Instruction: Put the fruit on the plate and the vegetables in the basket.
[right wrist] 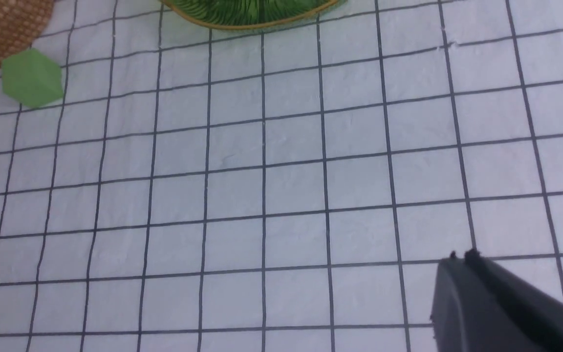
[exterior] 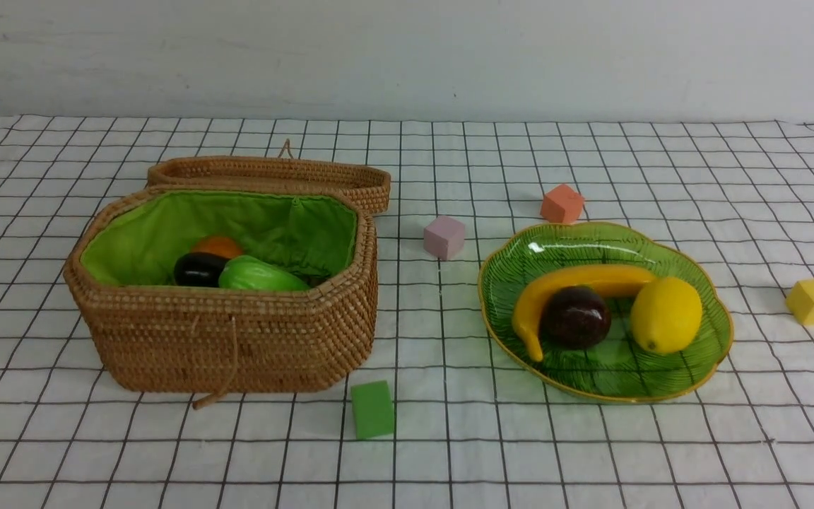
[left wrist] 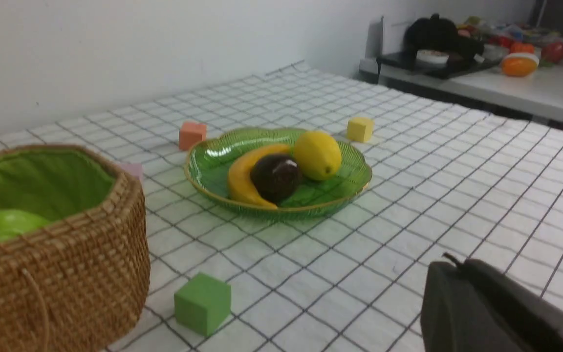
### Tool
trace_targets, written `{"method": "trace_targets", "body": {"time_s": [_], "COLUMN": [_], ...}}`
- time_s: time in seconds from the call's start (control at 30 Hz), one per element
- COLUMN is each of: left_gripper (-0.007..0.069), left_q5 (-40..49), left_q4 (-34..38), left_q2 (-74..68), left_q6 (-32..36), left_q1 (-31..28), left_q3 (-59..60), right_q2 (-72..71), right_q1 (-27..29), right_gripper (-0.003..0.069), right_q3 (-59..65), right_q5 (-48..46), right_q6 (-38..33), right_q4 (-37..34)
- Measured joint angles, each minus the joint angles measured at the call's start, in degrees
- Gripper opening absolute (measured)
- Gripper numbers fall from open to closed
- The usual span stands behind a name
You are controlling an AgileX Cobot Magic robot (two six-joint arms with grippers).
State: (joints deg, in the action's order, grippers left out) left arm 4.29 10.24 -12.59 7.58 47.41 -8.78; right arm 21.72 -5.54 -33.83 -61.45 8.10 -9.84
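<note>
Distinctly yellow — lemon, glossy.

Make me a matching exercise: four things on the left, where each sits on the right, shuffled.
Things:
1. Eggplant
2. Lemon
3. Pink block
4. Lid

Places:
A. On the cloth, between basket and plate
B. Behind the basket
C. In the basket
D. On the plate

Pairs: 1-C, 2-D, 3-A, 4-B
</note>
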Motion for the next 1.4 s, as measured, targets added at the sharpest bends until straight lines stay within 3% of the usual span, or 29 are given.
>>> {"method": "trace_targets", "body": {"time_s": [0.63, 0.73, 0.93, 1.1, 1.4], "left_gripper": [-0.0013, -0.0013, -0.0013, -0.0008, -0.0005], "left_q5": [7.0, 7.7, 8.0, 8.0, 8.1], "left_q4": [0.1, 0.1, 0.1, 0.1, 0.0], "left_q2": [0.0, 0.0, 0.0, 0.0, 0.1], "left_q6": [-0.1, -0.1, -0.1, -0.2, -0.2], "left_q1": [0.0, 0.0, 0.0, 0.0, 0.0], "left_q3": [7.5, 7.5, 7.5, 7.6, 7.6], "right_q2": [-1.1, -2.7, -14.3, -22.0, -22.3], "right_q1": [0.0, 0.1, 0.1, 0.3, 0.8], "right_gripper": [0.0016, 0.0004, -0.0008, -0.0008, -0.0008], "right_q3": [2.1, 4.6, 23.4, 34.4, 34.6], "right_q5": [4.9, 11.9, 35.0, 38.8, 39.3], "right_q6": [3.5, 3.3, -3.9, -4.6, -4.6], "right_q4": [2.1, 5.0, 6.1, 7.3, 6.8]}}
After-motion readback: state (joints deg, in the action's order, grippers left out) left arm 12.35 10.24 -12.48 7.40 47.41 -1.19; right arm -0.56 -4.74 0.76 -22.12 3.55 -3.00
